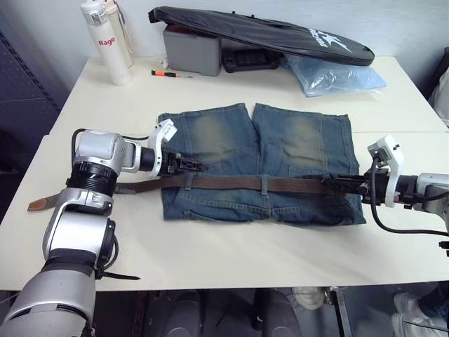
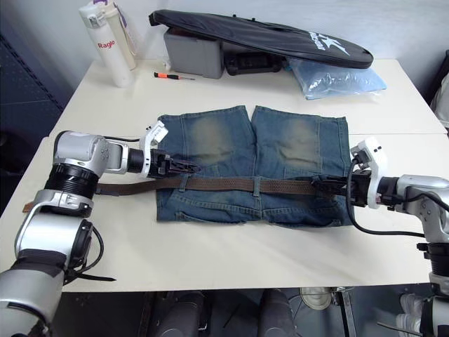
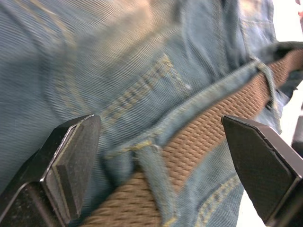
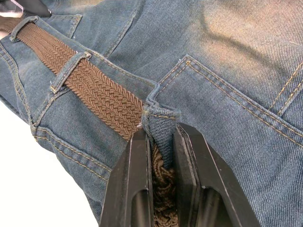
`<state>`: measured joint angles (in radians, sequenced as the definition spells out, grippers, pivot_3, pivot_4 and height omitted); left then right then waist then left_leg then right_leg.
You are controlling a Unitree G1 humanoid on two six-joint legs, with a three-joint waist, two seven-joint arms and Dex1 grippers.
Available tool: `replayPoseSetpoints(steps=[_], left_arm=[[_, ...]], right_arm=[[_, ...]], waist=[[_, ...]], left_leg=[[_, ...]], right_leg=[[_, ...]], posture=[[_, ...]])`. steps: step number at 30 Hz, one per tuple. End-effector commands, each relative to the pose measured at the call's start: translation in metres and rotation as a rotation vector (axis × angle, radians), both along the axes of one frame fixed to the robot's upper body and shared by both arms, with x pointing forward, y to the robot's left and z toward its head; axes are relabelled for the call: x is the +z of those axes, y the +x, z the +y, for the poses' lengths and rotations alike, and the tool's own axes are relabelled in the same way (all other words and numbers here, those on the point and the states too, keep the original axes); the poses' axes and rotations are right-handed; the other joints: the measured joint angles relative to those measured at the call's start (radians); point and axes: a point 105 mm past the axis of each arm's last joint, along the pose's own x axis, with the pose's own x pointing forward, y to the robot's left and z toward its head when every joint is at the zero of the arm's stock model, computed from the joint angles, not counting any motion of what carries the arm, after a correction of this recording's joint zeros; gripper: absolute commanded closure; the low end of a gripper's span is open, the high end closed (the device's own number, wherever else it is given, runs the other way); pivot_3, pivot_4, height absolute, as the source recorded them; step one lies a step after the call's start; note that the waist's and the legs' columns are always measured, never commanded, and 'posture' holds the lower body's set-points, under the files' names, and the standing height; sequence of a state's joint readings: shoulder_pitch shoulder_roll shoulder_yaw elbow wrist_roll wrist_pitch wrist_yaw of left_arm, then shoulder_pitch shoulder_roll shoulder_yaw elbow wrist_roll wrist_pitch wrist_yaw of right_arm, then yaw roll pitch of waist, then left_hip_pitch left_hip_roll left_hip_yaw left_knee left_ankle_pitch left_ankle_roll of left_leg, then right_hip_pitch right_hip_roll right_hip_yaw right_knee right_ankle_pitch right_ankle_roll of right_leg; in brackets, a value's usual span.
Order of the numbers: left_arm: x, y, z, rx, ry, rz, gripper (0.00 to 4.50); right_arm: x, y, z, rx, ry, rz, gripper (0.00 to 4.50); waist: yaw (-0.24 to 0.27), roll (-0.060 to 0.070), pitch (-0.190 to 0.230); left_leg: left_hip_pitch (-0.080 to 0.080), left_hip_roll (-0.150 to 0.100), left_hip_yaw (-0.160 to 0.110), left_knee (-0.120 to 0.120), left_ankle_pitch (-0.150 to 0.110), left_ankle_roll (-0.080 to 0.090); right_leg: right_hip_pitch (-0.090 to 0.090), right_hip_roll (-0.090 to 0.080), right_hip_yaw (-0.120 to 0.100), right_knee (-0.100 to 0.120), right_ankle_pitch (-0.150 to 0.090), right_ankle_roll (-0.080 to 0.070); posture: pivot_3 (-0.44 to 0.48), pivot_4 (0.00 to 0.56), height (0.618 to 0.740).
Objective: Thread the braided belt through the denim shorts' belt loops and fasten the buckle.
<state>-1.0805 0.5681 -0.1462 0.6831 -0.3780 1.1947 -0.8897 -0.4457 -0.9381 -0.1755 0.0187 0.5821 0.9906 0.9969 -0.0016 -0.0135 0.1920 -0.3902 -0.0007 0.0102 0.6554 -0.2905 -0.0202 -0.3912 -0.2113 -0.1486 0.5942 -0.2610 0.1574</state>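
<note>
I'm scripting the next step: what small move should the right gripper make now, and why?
Probably a short pull of the belt further through, away from the left gripper. The right gripper is shut on a belt loop with the braid between its fingers, while the left is open around another loop.

The braided belt (image 1: 231,184) is covered wherever it passes beneath the belt loops (image 1: 264,184), its end by the right hand (image 4: 161,156) disappears between the pinched fingers and a denim fold, and the buckle cannot be made out anywhere.
</note>
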Motion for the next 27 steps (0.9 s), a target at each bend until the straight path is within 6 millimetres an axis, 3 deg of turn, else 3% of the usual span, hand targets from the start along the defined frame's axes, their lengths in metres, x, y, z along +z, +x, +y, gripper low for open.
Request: replayPoseSetpoints(steps=[1,8,11,14,20,27], left_arm=[[-0.004,-0.016,-0.003,-0.074,0.008,0.055,0.00],[-0.004,-0.029,-0.009,-0.124,-0.030,0.094,0.00],[-0.001,-0.029,-0.011,-0.121,-0.054,0.098,0.79],[0.002,-0.029,-0.010,-0.119,-0.061,0.097,1.86],[0.005,-0.031,-0.012,-0.131,-0.074,0.089,4.45],[0.019,-0.022,-0.006,-0.151,-0.040,-0.094,4.50]], right_arm=[[0.012,0.000,0.003,0.010,0.023,-0.050,4.30],[0.011,0.001,0.005,0.014,0.025,-0.047,4.30],[0.010,0.001,0.005,0.014,0.024,-0.045,4.30],[0.009,0.001,0.005,0.016,0.025,-0.042,4.30],[0.008,0.001,0.006,0.016,0.024,-0.040,4.30],[0.010,0.003,0.005,0.017,-0.001,-0.066,4.30]], waist=[[0.000,0.000,0.000],[0.001,0.000,0.000],[0.002,0.000,0.000],[0.001,0.000,0.000],[0.001,0.000,0.000],[0.002,0.000,0.000]], left_leg=[[0.000,0.000,0.000,0.000,0.000,0.000],[0.000,0.000,0.001,0.000,0.000,0.001],[0.000,0.000,0.001,0.000,0.000,0.001],[0.000,0.000,0.001,0.000,0.000,0.001],[0.000,0.000,0.001,0.000,0.000,0.001],[-0.001,0.000,0.001,0.000,0.000,0.001]], right_leg=[[0.000,0.000,0.000,0.000,0.000,0.000],[-0.001,0.000,0.001,0.000,0.000,0.000],[-0.001,0.000,0.001,0.000,0.000,0.000],[-0.001,0.000,0.001,0.000,0.000,0.000],[-0.001,0.000,0.001,0.000,0.000,0.000],[-0.001,0.000,0.001,0.000,0.000,0.001]], posture=[[0.000,0.150,0.740],[0.000,0.150,0.740],[0.000,0.150,0.740],[0.000,0.150,0.740],[0.000,0.150,0.740],[0.000,0.150,0.740]])
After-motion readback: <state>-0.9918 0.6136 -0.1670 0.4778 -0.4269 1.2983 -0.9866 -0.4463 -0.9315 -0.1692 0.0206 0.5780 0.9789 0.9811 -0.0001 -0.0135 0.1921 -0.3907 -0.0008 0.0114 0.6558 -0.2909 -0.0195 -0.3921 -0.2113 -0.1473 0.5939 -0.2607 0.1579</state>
